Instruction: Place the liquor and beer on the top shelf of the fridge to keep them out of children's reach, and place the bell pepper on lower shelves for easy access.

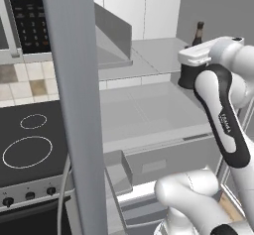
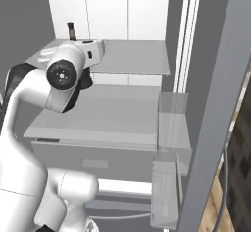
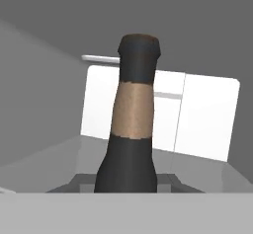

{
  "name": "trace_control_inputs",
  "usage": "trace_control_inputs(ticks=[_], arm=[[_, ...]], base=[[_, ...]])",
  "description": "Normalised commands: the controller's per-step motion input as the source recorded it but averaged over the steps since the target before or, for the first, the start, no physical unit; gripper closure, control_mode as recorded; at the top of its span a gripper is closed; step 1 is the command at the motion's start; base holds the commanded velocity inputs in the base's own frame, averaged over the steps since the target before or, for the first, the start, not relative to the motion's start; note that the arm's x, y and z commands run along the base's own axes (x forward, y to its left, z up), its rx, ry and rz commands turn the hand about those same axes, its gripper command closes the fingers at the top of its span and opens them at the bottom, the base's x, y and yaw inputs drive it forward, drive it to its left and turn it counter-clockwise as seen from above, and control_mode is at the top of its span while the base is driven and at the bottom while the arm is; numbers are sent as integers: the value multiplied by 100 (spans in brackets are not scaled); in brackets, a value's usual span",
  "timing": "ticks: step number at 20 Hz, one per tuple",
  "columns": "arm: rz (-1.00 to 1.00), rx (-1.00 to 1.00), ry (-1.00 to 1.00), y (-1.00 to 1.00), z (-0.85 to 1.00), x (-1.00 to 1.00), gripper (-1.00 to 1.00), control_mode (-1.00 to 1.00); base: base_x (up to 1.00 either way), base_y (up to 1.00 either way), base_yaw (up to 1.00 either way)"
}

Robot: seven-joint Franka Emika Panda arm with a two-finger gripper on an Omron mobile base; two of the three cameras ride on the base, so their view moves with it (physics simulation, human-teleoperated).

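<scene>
Liquor bottle upright in the air in front of the open fridge, robot hand up against it.

The liquor [image 1: 198,34] is held upright in the air in front of a wide grey shelf [image 2: 127,55] of the fridge [image 2: 122,11], far from the white back wall; which shelf level this is cannot be told. In the hand view its neck, with brown band and dark stopper [image 3: 140,48], rises straight in front of the camera. The pincer [image 1: 191,75] sits around the bottle's round black body; its fingers are pinching the liquor. A second wide shelf [image 2: 98,113] lies below. A black stove top [image 1: 30,140] sits left of the fridge door.
</scene>
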Motion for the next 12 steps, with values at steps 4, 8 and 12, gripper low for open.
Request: trace_control_inputs(ticks=[4,8,12], arm=[[-1,4,0,-25,41,10,100,-100],[0,0,-2,-16,19,14,100,-100],[0,0,-3,-15,1,22,100,-100]], base=[[0,0,0],[0,0,0],[0,0,0]])
